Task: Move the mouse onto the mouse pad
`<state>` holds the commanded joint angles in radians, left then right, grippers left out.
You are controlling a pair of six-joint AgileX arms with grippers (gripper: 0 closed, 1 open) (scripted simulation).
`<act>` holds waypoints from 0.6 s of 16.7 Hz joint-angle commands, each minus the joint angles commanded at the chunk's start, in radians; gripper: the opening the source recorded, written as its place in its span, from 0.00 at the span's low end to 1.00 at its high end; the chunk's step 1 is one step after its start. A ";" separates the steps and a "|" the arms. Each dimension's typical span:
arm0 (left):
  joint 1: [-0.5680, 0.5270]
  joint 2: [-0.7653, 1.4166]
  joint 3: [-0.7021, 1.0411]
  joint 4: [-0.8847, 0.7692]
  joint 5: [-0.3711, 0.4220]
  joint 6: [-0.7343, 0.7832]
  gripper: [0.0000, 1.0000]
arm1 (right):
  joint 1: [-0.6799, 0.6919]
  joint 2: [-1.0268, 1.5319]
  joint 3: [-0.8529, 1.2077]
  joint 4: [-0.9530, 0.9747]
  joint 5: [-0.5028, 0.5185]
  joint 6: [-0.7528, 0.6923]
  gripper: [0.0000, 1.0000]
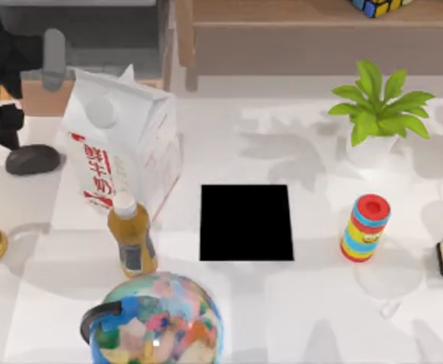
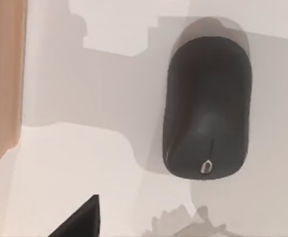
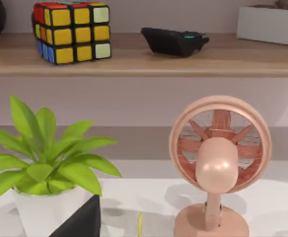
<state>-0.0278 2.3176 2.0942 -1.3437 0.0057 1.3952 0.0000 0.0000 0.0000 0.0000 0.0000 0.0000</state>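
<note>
Hovering above the mouse [image 1: 32, 159] at nine o'clock of the mouse pad [image 1: 246, 222], left jaws' opening I cannot tell; centre over its rounded back, then descend squarely.

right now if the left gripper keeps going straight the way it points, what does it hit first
Probably the mouse: the left wrist view looks almost straight down on it, lying on the white table, nothing between. One dark fingertip of the gripper sits beside that line, so the exact contact spot is unclear.
</note>
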 joint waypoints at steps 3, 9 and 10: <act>-0.002 -0.012 -0.080 0.068 -0.001 -0.003 1.00 | 0.000 0.000 0.000 0.000 0.000 0.000 1.00; 0.004 0.011 -0.259 0.264 -0.001 0.003 1.00 | 0.000 0.000 0.000 0.000 0.000 0.000 1.00; 0.005 0.029 -0.268 0.290 0.000 0.004 1.00 | 0.000 0.000 0.000 0.000 0.000 0.000 1.00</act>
<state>-0.0226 2.3463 1.8257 -1.0537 0.0053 1.3990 0.0000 0.0000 0.0000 0.0000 0.0000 0.0000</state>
